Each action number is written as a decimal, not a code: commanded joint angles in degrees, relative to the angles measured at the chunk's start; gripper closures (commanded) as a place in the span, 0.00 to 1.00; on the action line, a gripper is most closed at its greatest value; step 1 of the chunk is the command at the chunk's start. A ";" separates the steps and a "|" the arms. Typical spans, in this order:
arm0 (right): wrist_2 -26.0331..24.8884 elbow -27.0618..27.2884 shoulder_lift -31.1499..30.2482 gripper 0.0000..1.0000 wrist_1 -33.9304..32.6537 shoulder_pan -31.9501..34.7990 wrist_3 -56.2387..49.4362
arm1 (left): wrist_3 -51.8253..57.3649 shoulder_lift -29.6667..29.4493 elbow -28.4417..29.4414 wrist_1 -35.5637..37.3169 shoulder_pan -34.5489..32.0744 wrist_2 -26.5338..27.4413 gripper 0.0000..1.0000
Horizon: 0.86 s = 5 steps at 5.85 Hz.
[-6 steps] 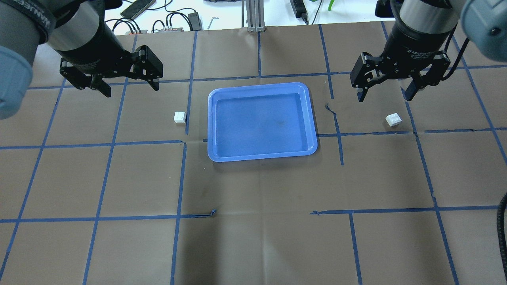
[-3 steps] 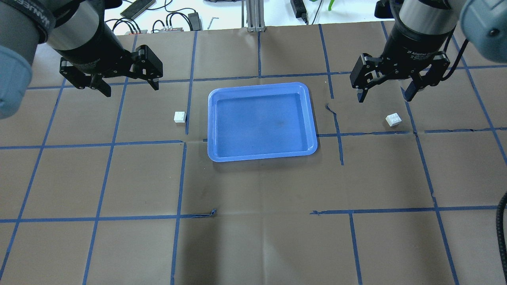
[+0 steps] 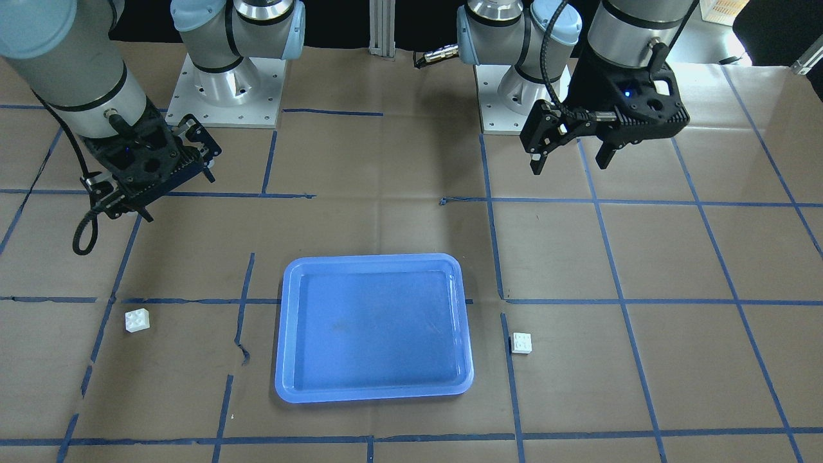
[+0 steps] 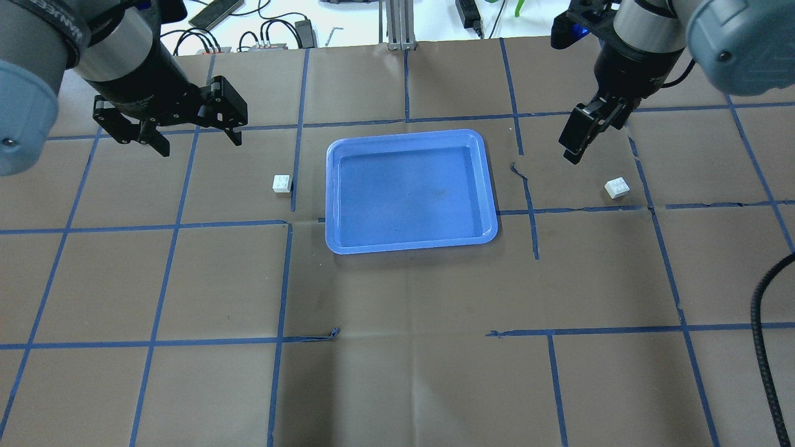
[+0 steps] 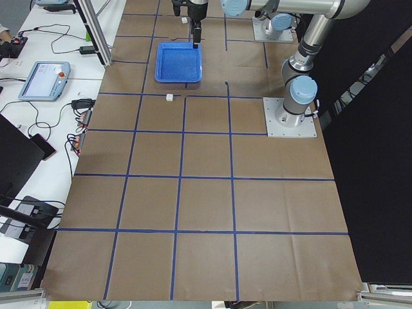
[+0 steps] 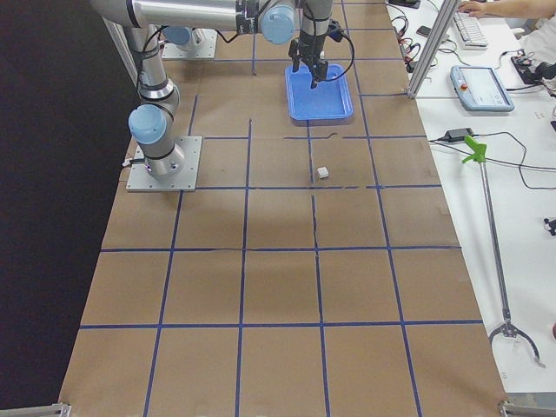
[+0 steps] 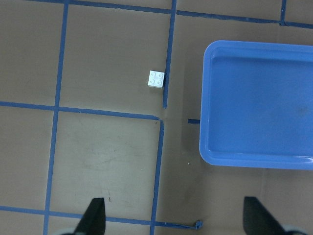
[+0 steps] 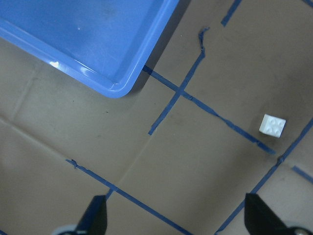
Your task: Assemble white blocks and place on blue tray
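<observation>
Two white blocks lie on the brown table, one on each side of the blue tray (image 4: 410, 247). The left white block (image 4: 282, 184) sits just left of the tray; it also shows in the left wrist view (image 7: 157, 79). The right white block (image 4: 617, 187) lies further out to the right and shows in the right wrist view (image 8: 273, 126). My left gripper (image 4: 200, 144) is open and empty, above the table behind and left of the left block. My right gripper (image 4: 574, 149) is open and empty, turned edge-on, behind and left of the right block. The tray holds nothing.
Blue tape lines form a grid on the brown paper table cover (image 4: 397, 347). Cables and small devices (image 4: 261, 37) lie beyond the table's far edge. Both robot bases (image 3: 225, 83) stand at the robot's side of the table.
My right wrist has turned, so its gripper now shows edge-on in the overhead view instead of face-on. My left gripper has shifted slightly. The blocks and the tray have not moved.
</observation>
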 commanded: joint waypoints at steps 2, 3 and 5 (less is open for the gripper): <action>5.46 0.26 6.94 0.00 -5.95 -10.34 -49.49 | 1.86 -14.75 1.23 12.25 2.98 -0.57 0.01; 10.30 0.26 10.37 0.00 -8.57 -13.69 -61.02 | 1.86 -19.78 1.42 18.58 2.89 -0.84 0.01; 18.50 0.09 18.89 0.00 -9.12 -19.59 -78.92 | 1.69 -28.41 0.28 29.40 2.81 -0.84 0.06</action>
